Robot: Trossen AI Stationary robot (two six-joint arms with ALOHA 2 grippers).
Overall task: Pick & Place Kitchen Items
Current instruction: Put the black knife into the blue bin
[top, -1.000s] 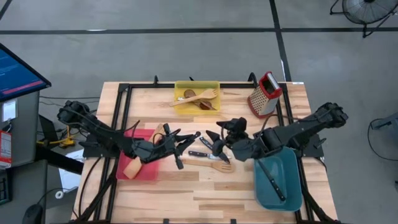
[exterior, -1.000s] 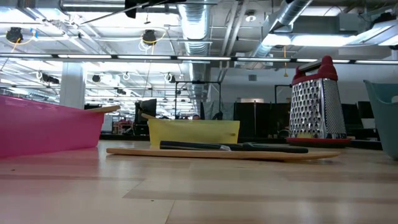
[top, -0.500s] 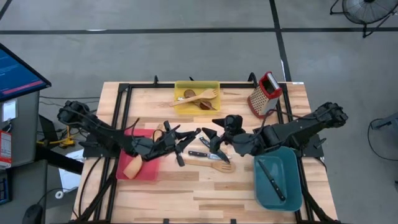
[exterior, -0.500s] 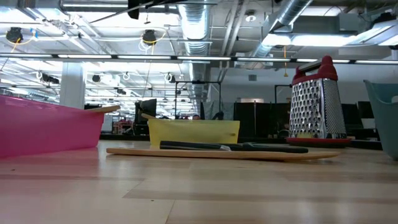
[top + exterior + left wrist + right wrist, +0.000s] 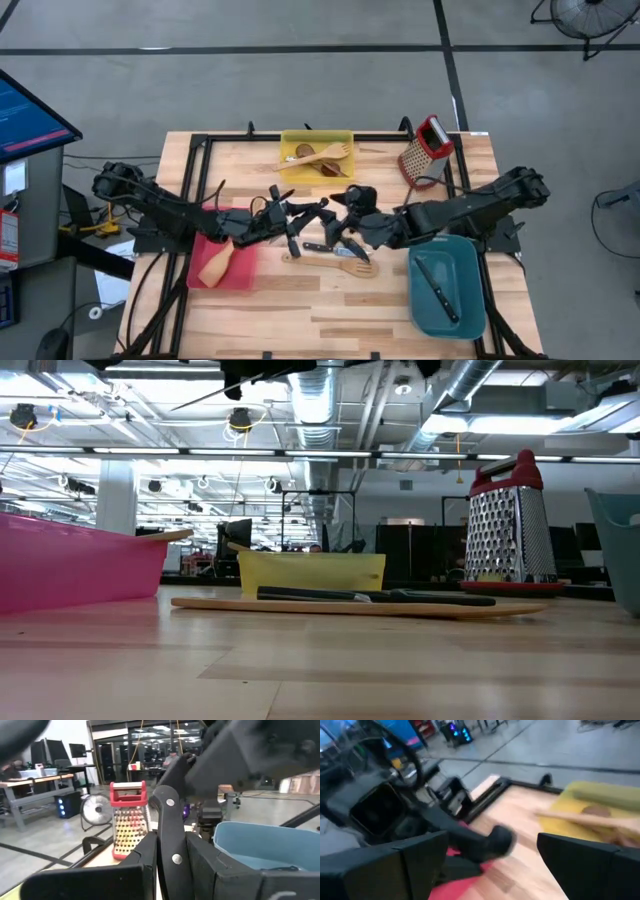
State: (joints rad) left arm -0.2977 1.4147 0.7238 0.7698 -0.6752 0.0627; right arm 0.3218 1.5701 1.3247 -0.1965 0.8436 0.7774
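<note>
My left gripper (image 5: 293, 214) hovers above the table's middle, shut on a black-handled knife (image 5: 168, 822) whose riveted handle points at my right gripper (image 5: 336, 220). The right gripper is open. The handle's free end (image 5: 492, 844) lies between its fingers, clear of both. The blade is hidden. Below them a second black-handled knife (image 5: 335, 250) lies beside a pale wooden slotted turner (image 5: 335, 264), flat on the table. My left gripper pinches the knife's black handle (image 5: 175, 862) between its two fingers, at the end away from the free end. The fingers point level toward the table's right side, along the handle. The knife is lifted clear of the table, and the handle sticks out past the fingertips.
A yellow bin (image 5: 317, 140) at the far middle holds wooden utensils. A red bin (image 5: 240, 275) at the left holds a pale spatula (image 5: 214, 266). A teal bin (image 5: 450, 310) at the near right holds a knife (image 5: 436, 290). A red-topped grater (image 5: 427, 150) stands far right.
My left gripper has carried the knife a little toward the table's far edge, staying shut on it. My right gripper has moved toward the left, closing in on the knife's handle end, its fingers still open.
</note>
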